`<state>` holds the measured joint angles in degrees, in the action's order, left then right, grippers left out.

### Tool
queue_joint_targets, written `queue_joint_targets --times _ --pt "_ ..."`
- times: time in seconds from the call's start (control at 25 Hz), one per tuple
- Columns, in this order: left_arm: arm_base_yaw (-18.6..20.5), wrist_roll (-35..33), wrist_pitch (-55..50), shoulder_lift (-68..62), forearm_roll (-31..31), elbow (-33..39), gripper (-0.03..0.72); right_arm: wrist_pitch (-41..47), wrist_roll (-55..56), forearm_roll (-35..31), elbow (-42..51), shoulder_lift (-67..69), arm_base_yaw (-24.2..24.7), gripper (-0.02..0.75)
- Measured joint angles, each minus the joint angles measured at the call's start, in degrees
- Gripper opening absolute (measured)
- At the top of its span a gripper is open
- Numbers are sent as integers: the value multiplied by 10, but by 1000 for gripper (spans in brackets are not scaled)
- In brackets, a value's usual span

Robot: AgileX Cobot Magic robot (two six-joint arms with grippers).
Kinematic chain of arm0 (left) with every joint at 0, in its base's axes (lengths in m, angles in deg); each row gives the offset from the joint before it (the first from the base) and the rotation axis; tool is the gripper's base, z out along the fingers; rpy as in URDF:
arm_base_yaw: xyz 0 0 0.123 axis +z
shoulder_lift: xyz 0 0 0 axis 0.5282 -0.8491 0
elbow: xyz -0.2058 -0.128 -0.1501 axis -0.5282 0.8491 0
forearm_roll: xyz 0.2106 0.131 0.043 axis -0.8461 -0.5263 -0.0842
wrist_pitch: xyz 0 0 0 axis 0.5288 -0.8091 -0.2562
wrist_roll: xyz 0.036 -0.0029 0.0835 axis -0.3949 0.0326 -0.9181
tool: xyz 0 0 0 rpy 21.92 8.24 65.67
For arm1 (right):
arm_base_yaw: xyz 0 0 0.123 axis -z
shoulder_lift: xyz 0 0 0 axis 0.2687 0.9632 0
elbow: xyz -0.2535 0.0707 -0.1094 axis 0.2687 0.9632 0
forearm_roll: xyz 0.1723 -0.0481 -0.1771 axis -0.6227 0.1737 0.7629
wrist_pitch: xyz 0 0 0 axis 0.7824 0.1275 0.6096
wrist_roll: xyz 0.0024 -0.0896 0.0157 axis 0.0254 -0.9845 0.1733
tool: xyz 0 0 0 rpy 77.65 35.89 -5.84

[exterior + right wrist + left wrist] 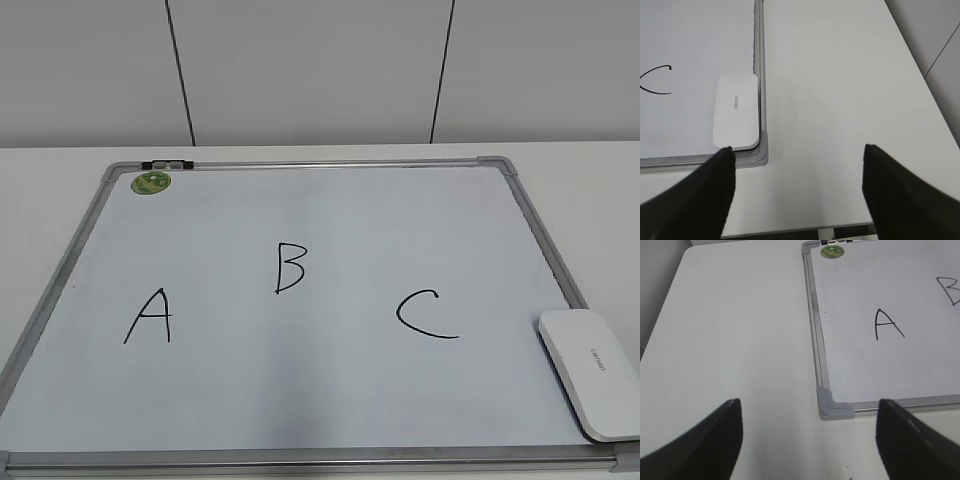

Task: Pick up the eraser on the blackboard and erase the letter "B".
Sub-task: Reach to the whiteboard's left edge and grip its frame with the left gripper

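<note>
The eraser (pixel 590 372) is lying at the whiteboard's (pixel 300 400) near right corner. Both grippers (pixel 810 440) (pixel 797 187) are hanging wide apart, holding nothing.

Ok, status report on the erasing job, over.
Both hands open, left, right, holding nothing. Eraser untouched at board corner. B intact. Nothing in the way.

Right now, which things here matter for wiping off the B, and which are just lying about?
For the job:
eraser, near the board's corner
board
B
right gripper, open, nearest the eraser

Lying about:
A
C
green sticker
left gripper, open, beside the board
</note>
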<state>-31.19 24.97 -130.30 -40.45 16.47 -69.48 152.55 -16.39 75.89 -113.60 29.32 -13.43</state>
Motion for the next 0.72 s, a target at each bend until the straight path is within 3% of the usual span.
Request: queue_joint_targets --times 0.72 --pt "0 0 1 -1 1 0 605 0 0 0 0 0 0 587"
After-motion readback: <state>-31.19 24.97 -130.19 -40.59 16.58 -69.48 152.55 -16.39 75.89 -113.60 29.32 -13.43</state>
